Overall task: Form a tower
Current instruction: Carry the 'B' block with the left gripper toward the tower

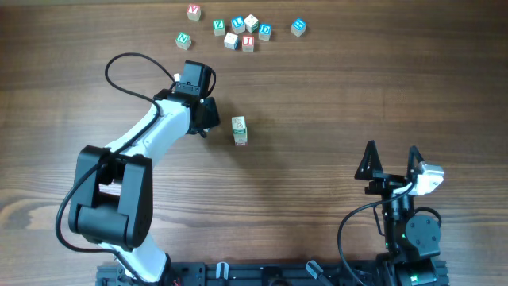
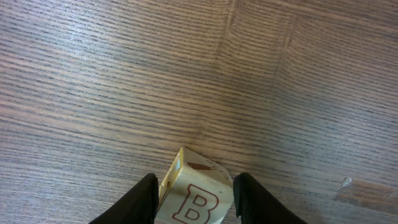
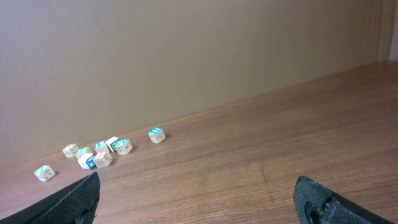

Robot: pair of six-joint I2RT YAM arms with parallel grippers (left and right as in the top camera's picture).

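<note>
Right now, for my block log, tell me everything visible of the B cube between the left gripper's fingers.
The B cube is a pale wooden block with rounded edges. One face bears a red outlined B; the face beside it shows blue and yellow print. It sits turned and tilted between the dark fingers of the left gripper, its lower part cut off by the left wrist view's edge. Whether the fingers press it cannot be told.
</note>
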